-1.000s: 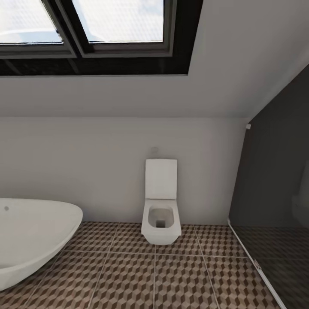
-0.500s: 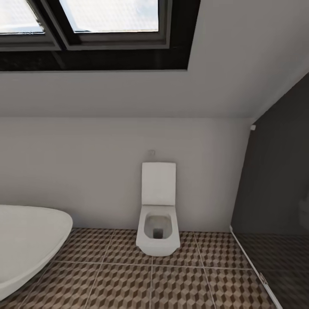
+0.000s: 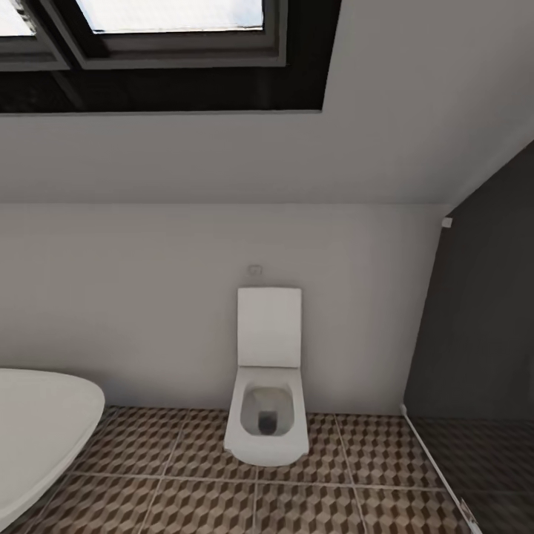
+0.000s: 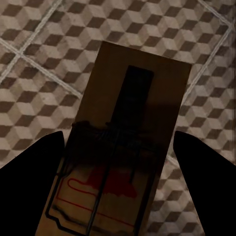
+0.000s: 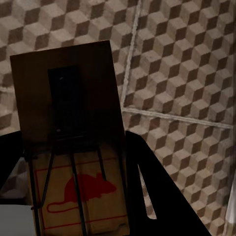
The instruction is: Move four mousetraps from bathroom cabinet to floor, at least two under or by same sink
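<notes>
Tan wood with dark wire and a red mouse outline: one mousetrap [image 4: 123, 142] sits between the two dark fingers of the left gripper [image 4: 118, 172], which close on its long edges, and the board juts out past the fingertips above the bathroom floor [image 4: 39, 64]. In the right wrist view a second mousetrap [image 5: 73, 142] is clamped the same way in the right gripper [image 5: 73, 196], its red mouse print toward the camera and its bare wooden end pointing outward. Both boards are held clear of the tiles; neither touches the floor.

Beneath both traps runs the cube-patterned tile in brown, beige and grey, crossed by pale grout lines.

In the head view the same tiled floor [image 3: 200, 504] stretches to a plain white wall. A white wall-hung toilet [image 3: 267, 423] stands against that wall with its lid raised, and a small flush plate [image 3: 255, 270] sits just above the lid. At the left edge curves the rim of a white bathtub [image 3: 41, 430]. On the right a dark glass shower screen [image 3: 482, 334] meets the floor along a pale strip. Overhead, a black-framed skylight [image 3: 170, 44] is set into the sloped ceiling.
</notes>
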